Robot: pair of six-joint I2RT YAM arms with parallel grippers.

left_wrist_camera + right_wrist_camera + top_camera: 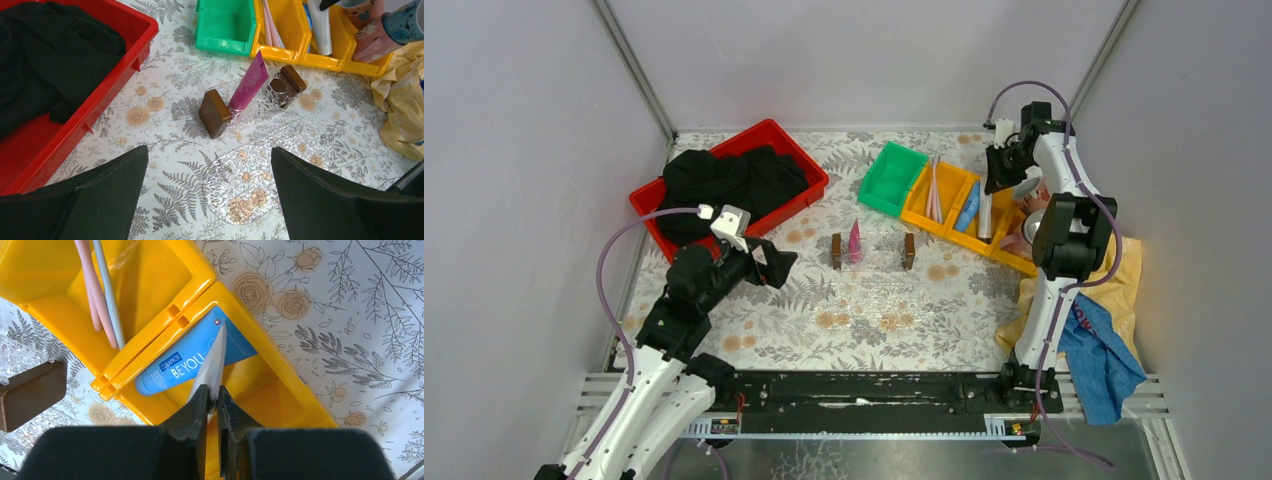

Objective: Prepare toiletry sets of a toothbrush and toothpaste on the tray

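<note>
Though likely light and soft, handles best by the stiff, flat crimped end: small white toothpaste squeeze tube (215,360), pinched there by right gripper (212,396). Left gripper (209,156) spread wide.

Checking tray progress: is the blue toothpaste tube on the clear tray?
No, the blue tube lies inside a yellow bin.

Bright, even, diffuse light fills every view; shadows stay soft. The dark fingers (192,415) at the right wrist view's lower centre look slightly blurred.
</note>
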